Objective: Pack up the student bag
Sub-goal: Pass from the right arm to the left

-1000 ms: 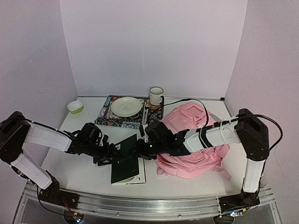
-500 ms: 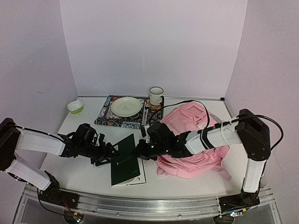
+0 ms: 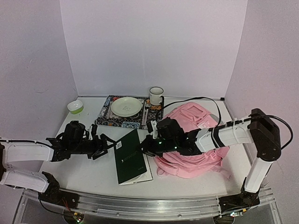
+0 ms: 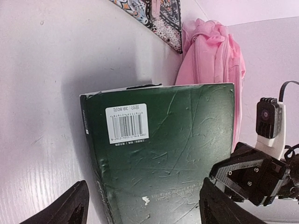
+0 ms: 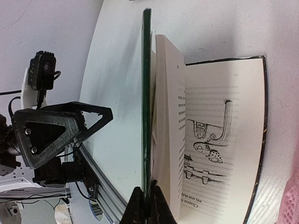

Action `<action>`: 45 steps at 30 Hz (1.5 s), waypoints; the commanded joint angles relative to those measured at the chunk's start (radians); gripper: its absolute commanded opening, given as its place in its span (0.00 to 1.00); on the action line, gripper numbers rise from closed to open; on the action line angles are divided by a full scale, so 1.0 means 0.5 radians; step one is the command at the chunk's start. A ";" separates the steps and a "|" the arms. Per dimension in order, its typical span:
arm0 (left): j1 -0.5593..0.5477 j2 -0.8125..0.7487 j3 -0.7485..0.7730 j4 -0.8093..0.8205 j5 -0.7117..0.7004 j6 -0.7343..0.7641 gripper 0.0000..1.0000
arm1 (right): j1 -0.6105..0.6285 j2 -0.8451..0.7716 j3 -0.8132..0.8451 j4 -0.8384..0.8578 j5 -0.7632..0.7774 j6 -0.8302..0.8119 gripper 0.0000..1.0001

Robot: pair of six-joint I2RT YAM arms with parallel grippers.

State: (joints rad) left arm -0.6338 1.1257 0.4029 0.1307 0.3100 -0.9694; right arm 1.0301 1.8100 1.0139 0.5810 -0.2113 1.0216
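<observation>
Now R fingers (image 5: 135, 210) pinch only the book (image 3: 131, 156) by its green cover, pages fanning loose. L fingers (image 4: 70, 207) spread, left of book, not touching. Bag (image 3: 196, 135) lies just right of book on counter (image 3: 84, 172). Risk: thin grip slips or cover tears, book flops.

green book (image 4: 163, 154) cut off by left wrist view's bottom edge, barcode label (image 4: 127, 123) print illegible
</observation>
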 commanded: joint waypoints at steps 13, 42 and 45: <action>0.022 0.024 0.015 0.725 0.397 -0.005 0.84 | -0.106 -0.452 -0.006 0.433 -0.285 -0.044 0.00; 0.032 -0.399 -0.242 1.391 0.134 -0.526 0.03 | -0.200 -0.463 -0.091 0.182 -0.107 -0.205 0.48; 0.034 -0.455 -0.267 1.392 -0.064 -0.574 0.01 | -0.198 -0.523 -0.163 0.190 -0.029 -0.167 0.62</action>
State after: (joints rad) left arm -0.6170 0.9577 0.2630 0.6987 0.4283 -1.2060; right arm 0.9264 1.6283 0.9661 0.6785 -0.2898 0.9375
